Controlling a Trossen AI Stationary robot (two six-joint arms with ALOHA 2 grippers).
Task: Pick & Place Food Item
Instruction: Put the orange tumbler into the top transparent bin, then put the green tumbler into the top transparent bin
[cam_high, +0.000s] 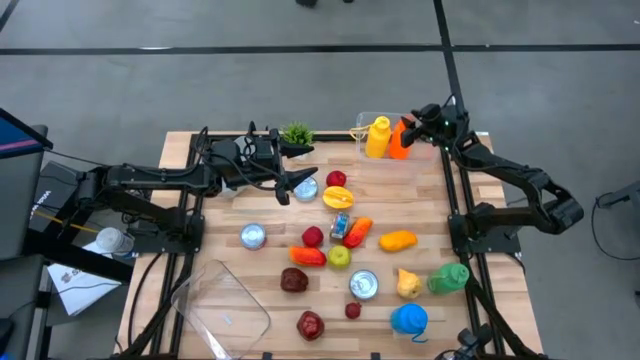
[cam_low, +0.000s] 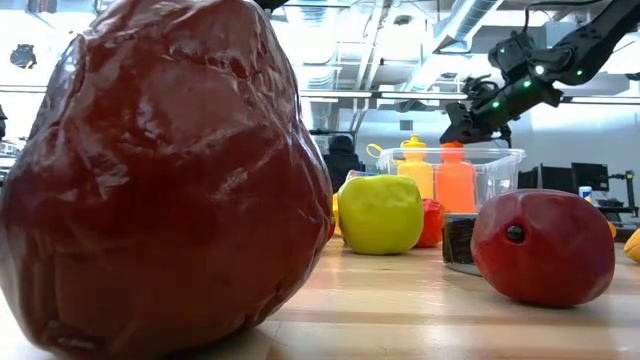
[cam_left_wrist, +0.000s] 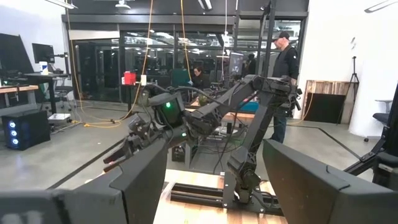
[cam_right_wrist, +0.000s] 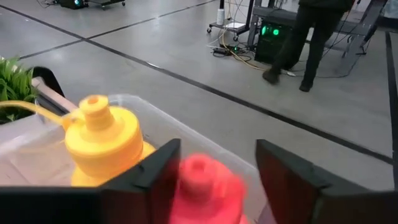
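Note:
An orange-red squeeze bottle (cam_high: 400, 141) stands upright beside a yellow squeeze bottle (cam_high: 378, 137) inside a clear plastic bin (cam_high: 361, 150) at the table's far right. My right gripper (cam_high: 418, 123) hangs just above the orange-red bottle. In the right wrist view its fingers stand open on either side of the blurred red cap (cam_right_wrist: 204, 186), with a gap showing to one finger. The low view shows this gripper (cam_low: 468, 128) over the bin (cam_low: 503, 163). My left gripper (cam_high: 292, 168) is raised over the far middle of the table, open and empty (cam_left_wrist: 214, 180).
Many toy foods lie across the middle and near part of the table: a green apple (cam_high: 340, 257), an orange piece (cam_high: 398, 240), dark red lumps (cam_high: 310, 324), tins (cam_high: 253, 236). A clear lid (cam_high: 222, 305) lies near left. A small plant (cam_high: 296, 132) stands at the far edge.

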